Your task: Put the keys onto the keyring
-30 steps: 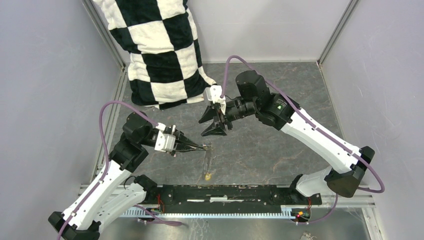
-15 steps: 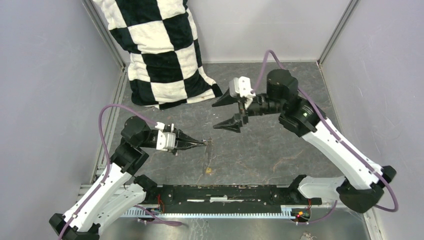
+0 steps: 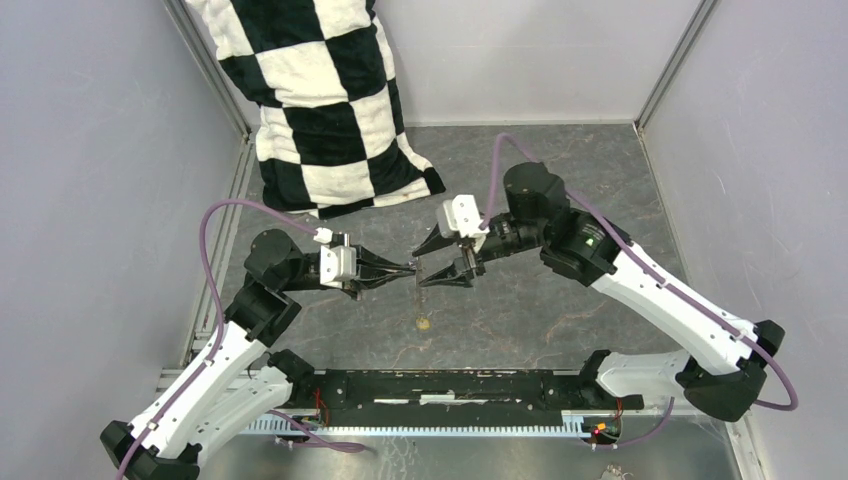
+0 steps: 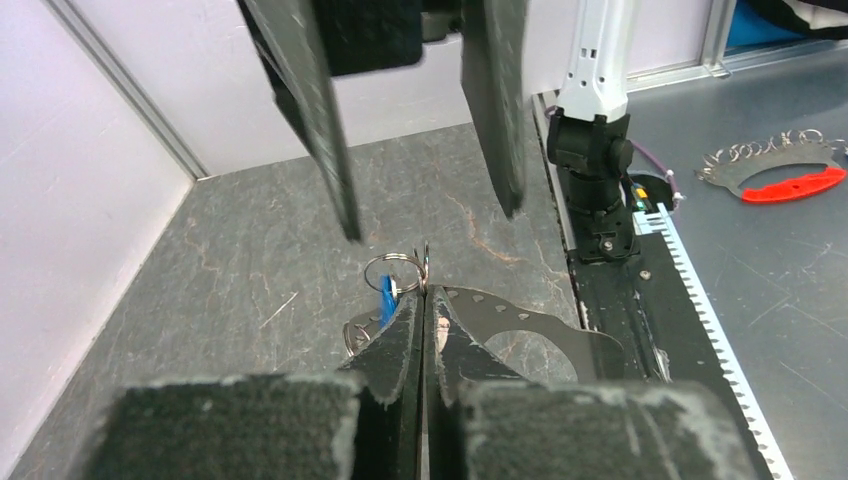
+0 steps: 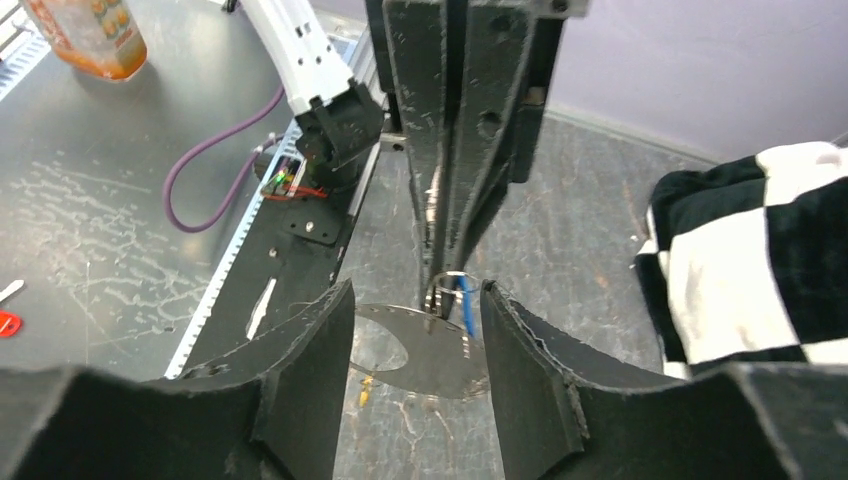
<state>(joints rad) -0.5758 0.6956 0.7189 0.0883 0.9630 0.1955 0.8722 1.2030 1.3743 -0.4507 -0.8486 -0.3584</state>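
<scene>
**Top view:** at frame centre the left hand (image 3: pixel 405 269), pressed together, faces the spread right hand (image 3: pixel 422 270). The yellow key (image 3: pixel 423 322) lies on the worktop (image 3: pixel 560 300) just below.

**Left wrist view:** the left hand pinches the keyring (image 4: pixel 366 274), with the blue key (image 4: pixel 386 300) hanging beside it.

**Right wrist view:** the right hand should probably close squarely and slowly around the blue key.

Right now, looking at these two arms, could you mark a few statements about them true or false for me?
1. The left gripper is pinched shut on the keyring. True.
2. The right gripper is shut too. False: its jaws stand open.
3. The yellow key hangs from a gripper. False: it lies on the table.
4. The blue key hangs at the left gripper's tips. True.
5. A black-and-white checkered cloth lies at the back left. True.
</scene>
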